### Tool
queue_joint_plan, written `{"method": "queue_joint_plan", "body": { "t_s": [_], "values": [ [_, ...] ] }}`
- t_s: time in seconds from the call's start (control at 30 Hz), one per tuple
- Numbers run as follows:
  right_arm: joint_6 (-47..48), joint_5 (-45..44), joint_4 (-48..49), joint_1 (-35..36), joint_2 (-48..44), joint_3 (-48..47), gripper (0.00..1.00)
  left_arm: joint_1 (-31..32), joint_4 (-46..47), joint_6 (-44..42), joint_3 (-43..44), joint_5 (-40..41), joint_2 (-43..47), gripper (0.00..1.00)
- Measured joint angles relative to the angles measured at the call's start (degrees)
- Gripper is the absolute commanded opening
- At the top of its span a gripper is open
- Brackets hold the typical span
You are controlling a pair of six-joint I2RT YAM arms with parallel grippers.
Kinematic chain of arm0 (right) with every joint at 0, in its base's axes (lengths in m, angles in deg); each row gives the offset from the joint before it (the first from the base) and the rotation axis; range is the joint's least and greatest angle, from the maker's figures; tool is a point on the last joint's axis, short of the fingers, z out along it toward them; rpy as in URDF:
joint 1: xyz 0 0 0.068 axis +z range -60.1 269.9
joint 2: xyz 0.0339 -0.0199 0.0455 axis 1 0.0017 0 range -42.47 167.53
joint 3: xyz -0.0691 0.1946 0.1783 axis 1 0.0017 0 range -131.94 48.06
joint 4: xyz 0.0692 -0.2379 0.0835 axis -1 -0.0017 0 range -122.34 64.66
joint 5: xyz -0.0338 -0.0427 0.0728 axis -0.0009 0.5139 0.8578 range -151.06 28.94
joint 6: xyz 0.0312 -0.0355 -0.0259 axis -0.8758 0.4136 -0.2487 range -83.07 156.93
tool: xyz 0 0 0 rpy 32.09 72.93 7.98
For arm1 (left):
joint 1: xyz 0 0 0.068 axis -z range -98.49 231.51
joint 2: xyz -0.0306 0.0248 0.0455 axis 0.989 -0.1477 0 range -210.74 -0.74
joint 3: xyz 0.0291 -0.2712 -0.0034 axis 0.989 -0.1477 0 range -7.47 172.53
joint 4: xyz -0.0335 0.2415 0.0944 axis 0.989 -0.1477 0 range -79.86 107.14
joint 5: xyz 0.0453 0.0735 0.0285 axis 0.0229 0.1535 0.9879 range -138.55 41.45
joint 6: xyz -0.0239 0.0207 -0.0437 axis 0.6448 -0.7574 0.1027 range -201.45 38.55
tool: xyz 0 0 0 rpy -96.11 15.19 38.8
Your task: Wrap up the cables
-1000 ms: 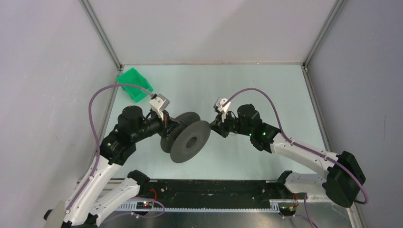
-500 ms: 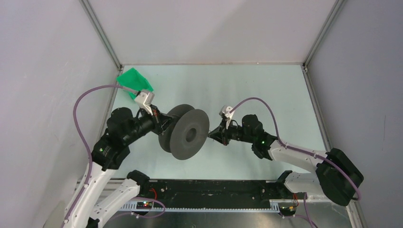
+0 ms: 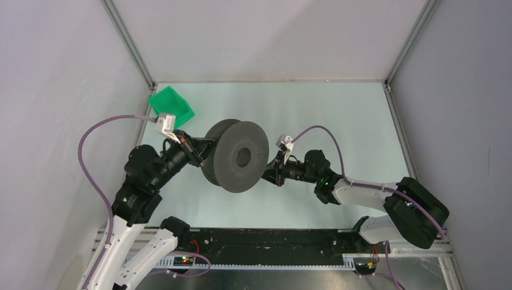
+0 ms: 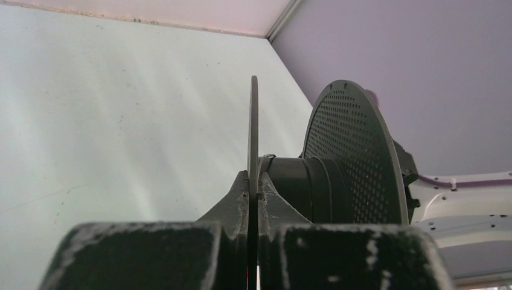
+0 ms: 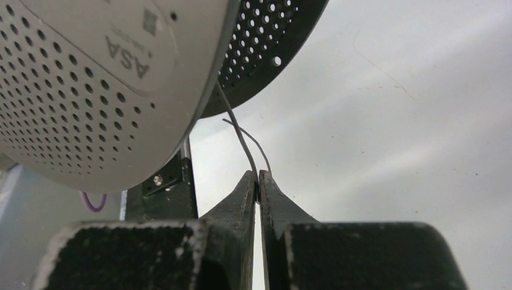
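Pale green table, mostly bare. A green bin sits at its far left corner.

Dark grey perforated spool, held up off the table between the two arms, axle clearly tilted.

Left gripper: clamped on the thin rim of one flange, which runs edge-on between the fingers. Nothing else carries the spool.

Right gripper: just beside the spool's other side, pinched tight on the cable.

Cable: a thin dark strand, rising from the pinch into the gap between the flanges. A short free end curls out past the fingertips. How much is wound on the hub cannot be told.

Risks, as I judge them:
- Little tail beyond the pinch. A hard pull while winding could draw the strand out of the fingers.
- Too little tension and the turn could ride over a flange rim instead of settling on the hub.
- An edge hold on a thin flange could let the spool pivot or slide under the cable's pull.
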Motion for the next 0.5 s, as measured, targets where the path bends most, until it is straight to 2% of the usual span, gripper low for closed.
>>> {"method": "queue_joint_plan", "body": {
  "t_s": [0.27,0.5],
  "values": [
    [-9.8,4.5,11.6,-0.7,2.0,1.0,0.04,-0.9,6.7,4.9,-3.0,1.0,1.1,0.0],
    [-25.4,9.3,29.5,-0.6,5.2,2.1,0.01,-2.6,13.9,9.2,-8.2,2.0,2.5,0.0]
  ]
}}
